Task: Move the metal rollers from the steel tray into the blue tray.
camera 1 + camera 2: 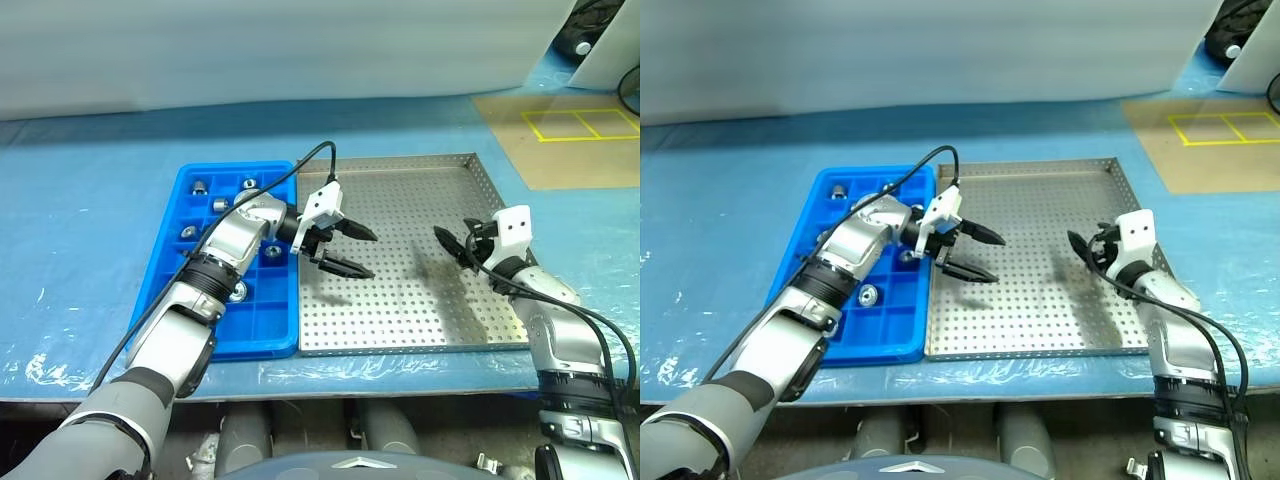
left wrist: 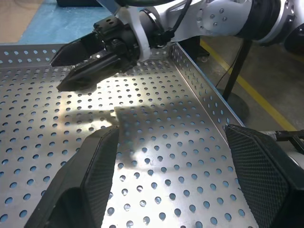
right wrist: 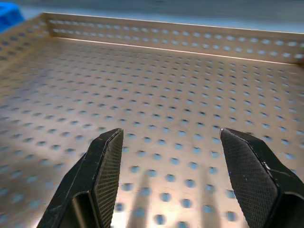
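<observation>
The small shiny silver metal rollers (image 1: 219, 205) are short round pieces with a dark hole in the middle. They sit in the little square boxes of the bright blue plastic tray (image 1: 262, 327), one roller to a box. A few lie near the far end of the tray, and one (image 1: 868, 295) lies nearer the front. The blue tray rests on the blue bench (image 1: 90, 210), touching the left side of the big square silver steel tray (image 1: 470, 330) with small holes in its floor and low rims.

The left arm lies across the blue tray and hides some of its boxes, so I cannot count all the rollers. The rollers are too small to show more than their shine and dark middle. On the steel tray floor, the parts that show are bare holes and metal.

The left hand (image 1: 342, 249) hangs over the left part of the steel tray, just past the blue tray's edge. Its two black fingers (image 2: 97, 175) are spread wide apart with nothing between them. The rollers are behind it, back in the blue tray beside the arm.

The right hand (image 1: 452, 243) hangs over the right part of the steel tray. Its fingers (image 3: 105, 166) are also apart and hold nothing. The rollers are well apart from it, on the other side of the steel tray.
</observation>
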You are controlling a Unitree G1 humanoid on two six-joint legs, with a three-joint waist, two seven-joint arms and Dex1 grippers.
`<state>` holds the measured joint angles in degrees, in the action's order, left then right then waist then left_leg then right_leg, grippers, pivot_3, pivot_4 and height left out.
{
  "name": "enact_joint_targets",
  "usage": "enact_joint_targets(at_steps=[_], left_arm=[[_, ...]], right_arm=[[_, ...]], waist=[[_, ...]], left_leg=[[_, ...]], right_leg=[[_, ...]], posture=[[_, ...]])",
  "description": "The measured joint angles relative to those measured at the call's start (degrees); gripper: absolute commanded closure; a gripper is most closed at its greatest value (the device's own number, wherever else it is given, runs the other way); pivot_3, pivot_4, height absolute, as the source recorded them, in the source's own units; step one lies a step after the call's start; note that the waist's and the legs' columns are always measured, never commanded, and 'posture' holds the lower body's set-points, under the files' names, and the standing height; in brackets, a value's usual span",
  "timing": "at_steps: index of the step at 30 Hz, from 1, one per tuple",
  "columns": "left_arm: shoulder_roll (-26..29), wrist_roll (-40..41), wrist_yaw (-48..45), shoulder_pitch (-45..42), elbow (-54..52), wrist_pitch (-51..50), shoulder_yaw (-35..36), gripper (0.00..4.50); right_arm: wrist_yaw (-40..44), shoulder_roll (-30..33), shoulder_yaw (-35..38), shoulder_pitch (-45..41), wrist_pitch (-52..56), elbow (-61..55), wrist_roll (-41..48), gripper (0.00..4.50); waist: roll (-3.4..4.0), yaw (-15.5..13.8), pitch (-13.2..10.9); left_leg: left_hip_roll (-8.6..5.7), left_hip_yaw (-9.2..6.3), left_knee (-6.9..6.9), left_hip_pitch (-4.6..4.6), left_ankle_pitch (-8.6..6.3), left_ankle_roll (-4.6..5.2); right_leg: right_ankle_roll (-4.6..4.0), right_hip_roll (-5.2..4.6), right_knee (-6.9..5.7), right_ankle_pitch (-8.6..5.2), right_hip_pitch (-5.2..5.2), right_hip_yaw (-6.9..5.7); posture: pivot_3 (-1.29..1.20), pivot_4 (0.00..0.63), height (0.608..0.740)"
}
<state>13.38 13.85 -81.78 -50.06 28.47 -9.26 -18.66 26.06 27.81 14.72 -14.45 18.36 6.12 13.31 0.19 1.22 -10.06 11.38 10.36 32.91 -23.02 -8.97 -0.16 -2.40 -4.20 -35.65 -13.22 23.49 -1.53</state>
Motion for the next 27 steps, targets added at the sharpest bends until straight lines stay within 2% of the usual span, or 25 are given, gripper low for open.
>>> enact_joint_targets(at_steps=[9, 19, 22, 26, 27], left_arm=[[1.5, -0.1, 0.5, 2.7, -3.5, -1.4, 0.1, 0.73], [3.4, -0.1, 1.4, 5.2, -7.6, -3.9, 0.3, 0.73], [3.8, -0.1, 1.6, 5.4, -7.7, -4.3, 0.4, 0.73], [5.0, 0.0, 1.5, 5.7, -8.6, -4.9, 0.5, 0.73], [5.6, 0.0, 1.4, 5.8, -8.9, -5.1, 0.5, 0.73]], right_arm=[[-3.1, 0.9, 0.7, -2.2, -7.5, 12.6, -2.7, 1.17], [-2.4, 0.9, 0.3, -3.1, -11.0, 18.6, -3.1, 1.17], [-2.1, 0.8, 0.3, -3.1, -11.5, 18.9, -3.1, 1.76], [-1.2, 0.8, -0.2, -3.3, -11.4, 18.7, -2.8, 2.77], [-0.4, 0.7, -0.3, -3.3, -11.3, 18.5, -2.6, 2.77]], waist=[[0.01, 0.0, 0.0], [0.01, -0.1, 0.0], [0.01, -0.2, 0.0], [0.02, -0.2, 0.0], [0.02, -0.1, 0.0]], left_leg=[[0.02, 0.02, 0.06, 0.00, 0.00, 0.33], [0.07, 0.03, 0.10, 0.11, -0.11, 0.19], [0.07, 0.03, 0.10, 0.11, -0.11, 0.18], [0.08, 0.02, 0.10, 0.11, -0.12, 0.18], [0.09, 0.01, 0.09, 0.11, -0.12, 0.18]], right_leg=[[0.00, 0.00, 0.10, 0.00, -0.09, -0.01], [0.00, -0.02, 0.10, 0.00, -0.23, -0.02], [0.00, -0.02, 0.10, 0.00, -0.23, -0.02], [0.00, -0.02, 0.10, 0.00, -0.23, -0.02], [0.00, -0.01, 0.10, 0.00, -0.22, -0.02]], posture=[[-0.38, 0.150, 0.740], [-0.35, 0.150, 0.740], [-0.35, 0.150, 0.740], [-0.34, 0.150, 0.740], [-0.33, 0.150, 0.740]])
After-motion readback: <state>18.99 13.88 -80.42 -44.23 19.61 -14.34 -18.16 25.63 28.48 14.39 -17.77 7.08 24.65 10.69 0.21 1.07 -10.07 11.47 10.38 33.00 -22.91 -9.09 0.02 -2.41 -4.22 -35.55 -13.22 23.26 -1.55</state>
